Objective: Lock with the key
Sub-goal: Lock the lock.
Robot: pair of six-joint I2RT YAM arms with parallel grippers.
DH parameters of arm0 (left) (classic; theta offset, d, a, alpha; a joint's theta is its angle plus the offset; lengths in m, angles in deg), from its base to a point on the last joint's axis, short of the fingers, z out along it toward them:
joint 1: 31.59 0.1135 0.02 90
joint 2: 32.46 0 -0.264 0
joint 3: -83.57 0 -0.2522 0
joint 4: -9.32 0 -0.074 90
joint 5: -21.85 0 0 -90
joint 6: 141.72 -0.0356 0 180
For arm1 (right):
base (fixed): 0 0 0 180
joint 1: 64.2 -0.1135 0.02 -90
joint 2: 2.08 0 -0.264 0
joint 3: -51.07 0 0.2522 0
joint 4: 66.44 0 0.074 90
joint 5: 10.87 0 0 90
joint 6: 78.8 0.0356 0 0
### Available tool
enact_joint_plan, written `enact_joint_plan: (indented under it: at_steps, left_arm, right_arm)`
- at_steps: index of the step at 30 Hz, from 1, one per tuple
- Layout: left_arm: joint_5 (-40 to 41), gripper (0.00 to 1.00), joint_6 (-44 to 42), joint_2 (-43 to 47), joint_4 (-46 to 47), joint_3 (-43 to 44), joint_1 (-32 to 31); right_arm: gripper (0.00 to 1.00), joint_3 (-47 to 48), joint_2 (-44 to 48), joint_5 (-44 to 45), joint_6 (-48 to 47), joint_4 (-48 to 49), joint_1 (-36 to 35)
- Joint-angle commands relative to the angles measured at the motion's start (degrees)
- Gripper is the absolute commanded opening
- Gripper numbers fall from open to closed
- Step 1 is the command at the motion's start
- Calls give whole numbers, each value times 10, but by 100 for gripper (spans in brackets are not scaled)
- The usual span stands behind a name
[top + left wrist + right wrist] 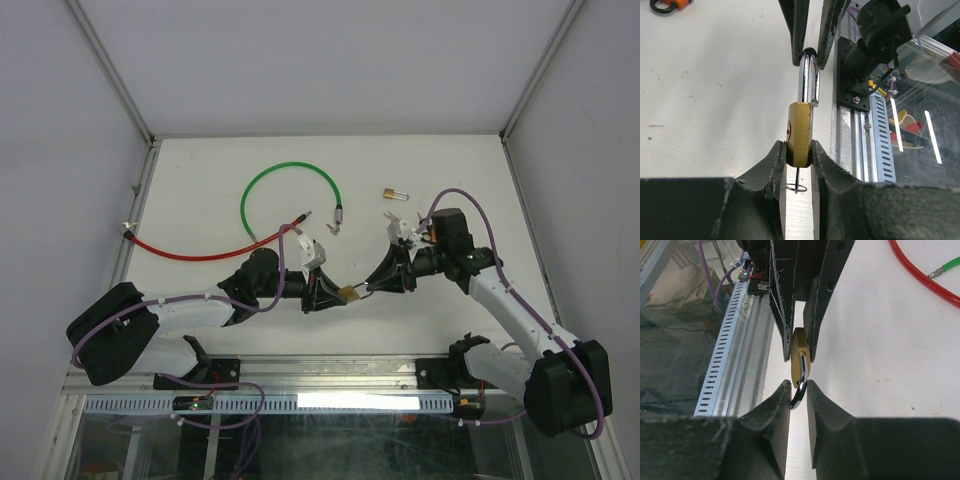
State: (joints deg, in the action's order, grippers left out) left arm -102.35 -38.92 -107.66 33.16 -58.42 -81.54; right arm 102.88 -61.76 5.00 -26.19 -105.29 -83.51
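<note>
While the left gripper pinches the body of the gold padlock, the right gripper is about to pinch its shiny silver loop, with the padlock between them over the white table, near the front edge.

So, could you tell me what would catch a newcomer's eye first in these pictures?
The brass padlock is between the two arms, near the front of the white table. The left gripper clamps its body and the right gripper is about to pinch its steel shackle. Behind them lie a green cable loop and a red cable, with a second small padlock to the right.
</note>
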Motion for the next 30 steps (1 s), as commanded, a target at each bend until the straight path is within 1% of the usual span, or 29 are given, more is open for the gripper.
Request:
enact_joint_plan:
  at_steps: [1, 7, 15, 20, 23, 24, 27, 28, 30]
  left_arm:
    - [24, 0, -15, 27, 25, 13, -5]
    - [32, 0, -18, 37, 26, 10, -5]
    - [37, 0, -15, 50, 39, 1, -5]
    - [37, 0, -16, 52, 41, -2, -6]
    - [37, 0, -16, 50, 41, -1, -5]
    - [38, 0, -16, 50, 41, -2, -5]
    - [39, 0, -15, 50, 43, -2, -6]
    - [39, 0, -13, 51, 44, -2, -5]
    - [42, 0, -11, 54, 49, -5, -6]
  right_arm:
    - [20, 28, -2, -16, 19, 26, 2]
    - [19, 29, -14, -11, 23, 23, 2]
    - [23, 32, -32, -5, 17, 12, 0]
    - [22, 32, -31, -5, 15, 11, -1]
    - [18, 32, -30, -7, 13, 10, -1]
    - [16, 32, -31, -9, 12, 9, -1]
    - [3, 34, -31, -16, -4, 0, -1]
    - [1, 35, -31, -20, -13, -5, -1]
    - [0, 38, -31, -28, -31, -17, -1]
